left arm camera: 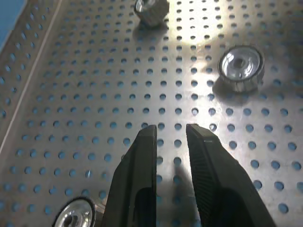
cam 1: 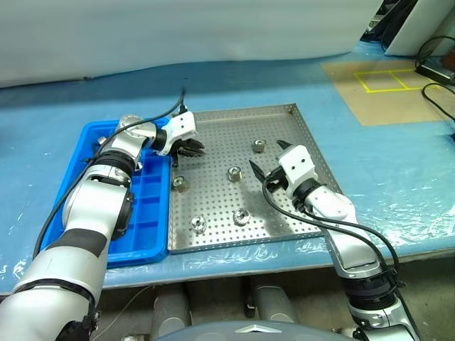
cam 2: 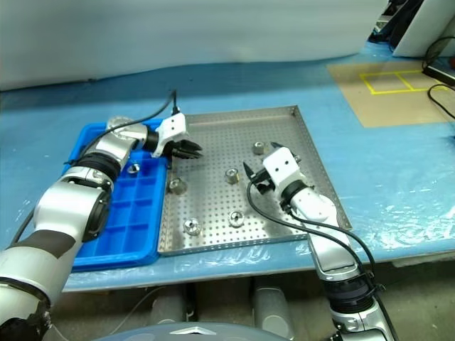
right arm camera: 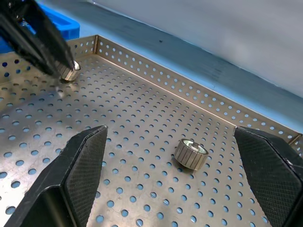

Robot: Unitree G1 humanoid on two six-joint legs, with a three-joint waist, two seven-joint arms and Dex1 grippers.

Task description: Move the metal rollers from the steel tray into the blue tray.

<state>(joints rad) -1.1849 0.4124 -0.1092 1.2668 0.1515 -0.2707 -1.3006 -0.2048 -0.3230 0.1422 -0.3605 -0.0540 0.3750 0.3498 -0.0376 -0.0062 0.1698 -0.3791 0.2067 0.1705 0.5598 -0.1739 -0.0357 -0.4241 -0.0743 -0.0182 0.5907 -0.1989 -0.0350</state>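
Overhead, from the head views: steel tray [cam 1: 298, 135] flat on the blue-covered bench [cam 1: 71, 106], touching the blue tray [cam 1: 149, 206] along its left rim. Six metal rollers [cam 1: 233, 172] scattered on the perforated floor, well apart. Left end effector [cam 1: 192, 149] above the tray's far-left part, pointing right; right end effector [cam 1: 267, 156] over the right half, spread wide and empty.

Next, from the left wrist: black fingers [left arm camera: 142, 156] clenched to a narrow slit, nothing between them, above bare perforated floor. Two rollers ahead, a third beside the left finger.

Lastly, from the right wrist: both fingers far apart, one roller [right arm camera: 191, 153] lying on the floor between and beyond them. Further off, another roller [right arm camera: 70, 72] right at the left end effector's tips; cannot tell whether touched.
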